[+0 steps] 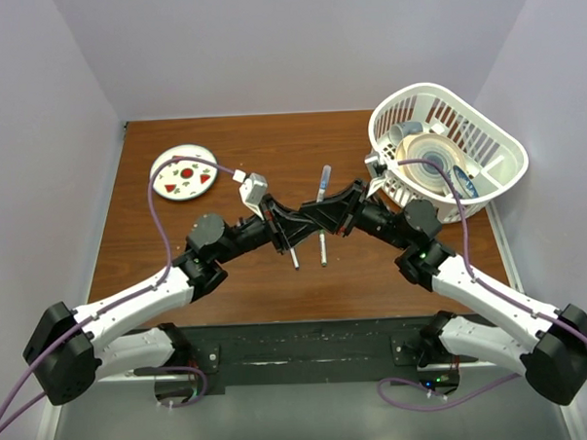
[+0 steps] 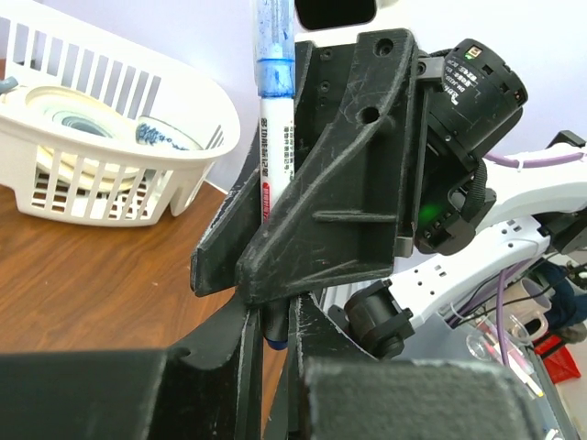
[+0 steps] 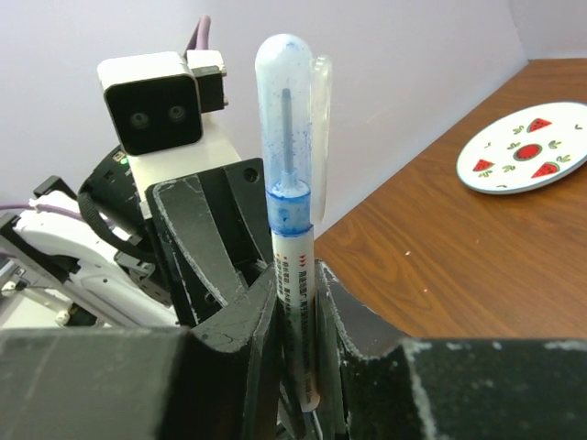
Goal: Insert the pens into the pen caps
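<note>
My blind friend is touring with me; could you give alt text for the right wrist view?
A white pen with a clear, blue-stained cap stands upright, between the right gripper's black fingers. Behind it is the left gripper, and a watermelon-patterned plate lies on the wooden table.

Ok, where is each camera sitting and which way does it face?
Top external: above and behind the robot, looking down on the table; left arm, right arm show.
Left wrist: faces the right end effector and basket; own fingers at bottom.
Right wrist: faces left arm's wrist and plate; own fingers around capped pen.
Both wrist views share that pen.
</note>
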### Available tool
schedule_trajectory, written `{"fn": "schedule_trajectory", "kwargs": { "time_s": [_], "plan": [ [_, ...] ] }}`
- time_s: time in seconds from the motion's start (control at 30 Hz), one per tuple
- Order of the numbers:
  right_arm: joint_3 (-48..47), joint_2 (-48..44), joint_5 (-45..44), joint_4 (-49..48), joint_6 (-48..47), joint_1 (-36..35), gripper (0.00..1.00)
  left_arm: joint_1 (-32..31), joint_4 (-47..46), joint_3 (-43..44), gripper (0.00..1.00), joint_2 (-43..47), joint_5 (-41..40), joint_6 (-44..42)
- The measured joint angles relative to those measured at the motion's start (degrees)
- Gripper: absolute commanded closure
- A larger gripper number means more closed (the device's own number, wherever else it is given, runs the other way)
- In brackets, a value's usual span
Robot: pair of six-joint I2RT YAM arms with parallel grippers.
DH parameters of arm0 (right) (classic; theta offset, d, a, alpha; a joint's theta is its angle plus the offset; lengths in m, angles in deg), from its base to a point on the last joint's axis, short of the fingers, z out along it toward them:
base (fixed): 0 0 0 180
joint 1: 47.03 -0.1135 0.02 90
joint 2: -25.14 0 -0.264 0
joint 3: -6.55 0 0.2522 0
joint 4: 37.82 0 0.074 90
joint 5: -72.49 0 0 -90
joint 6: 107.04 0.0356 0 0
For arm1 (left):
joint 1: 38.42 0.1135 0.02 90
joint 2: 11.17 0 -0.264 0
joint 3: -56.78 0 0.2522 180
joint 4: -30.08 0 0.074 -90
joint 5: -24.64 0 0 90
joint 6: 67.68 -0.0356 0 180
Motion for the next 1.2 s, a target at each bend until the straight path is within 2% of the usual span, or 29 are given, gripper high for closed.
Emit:
{"fn": "schedule_trajectory", "kwargs": {
  "time_s": [0.1, 0.2, 0.23, 0.27, 0.33, 0.57, 0.7, 0.8, 0.93, 1.2],
  "plan": [
    [0.0, -1.2, 0.2, 0.5, 0.0, -0.6, 0.51, 0.0, -1.4, -0.6, 1.00, 0.0, 0.6, -0.1],
    [0.0, -2.6, 0.2, 2.9, -0.5, -1.1, 0.35, 0.0, -2.7, -2.1, 1.00, 0.6, 0.5, 0.0],
    [-0.1, -3.2, 0.0, 4.7, -0.9, -1.2, 0.18, 0.0, -2.7, -2.9, 1.00, 1.1, 0.4, 0.0],
    [-0.3, -3.8, -0.4, 6.4, -1.3, -1.2, 0.09, 0.0, -2.6, -3.7, 1.00, 1.8, 0.1, 0.0],
    [-0.9, -5.2, -1.4, 10.9, -2.1, -1.2, 0.01, 0.0, -1.4, -5.4, 1.00, 3.7, -0.9, 0.0],
    [-2.1, -15.9, -2.6, 29.6, -6.3, -1.2, 0.01, 0.1, 17.6, -9.5, 1.00, 16.4, -12.8, 3.1],
    [-2.1, -23.5, -3.0, 38.6, -8.5, -1.2, 0.01, 0.1, 27.2, -11.9, 1.00, 19.5, -21.1, 5.9],
    [-2.1, -27.0, -4.1, 43.0, -9.6, -1.2, 0.01, 0.2, 33.2, -12.5, 1.00, 16.5, -26.9, 7.5],
    [-2.4, -27.5, -5.4, 47.6, -10.9, -1.2, 0.01, 0.6, 39.3, -13.2, 1.00, 7.6, -32.3, 9.5],
    [-2.4, -28.9, -5.9, 53.2, -12.5, -1.2, 0.01, 1.5, 39.1, -14.5, 1.00, -4.0, -33.3, 10.8]
  ]
}}
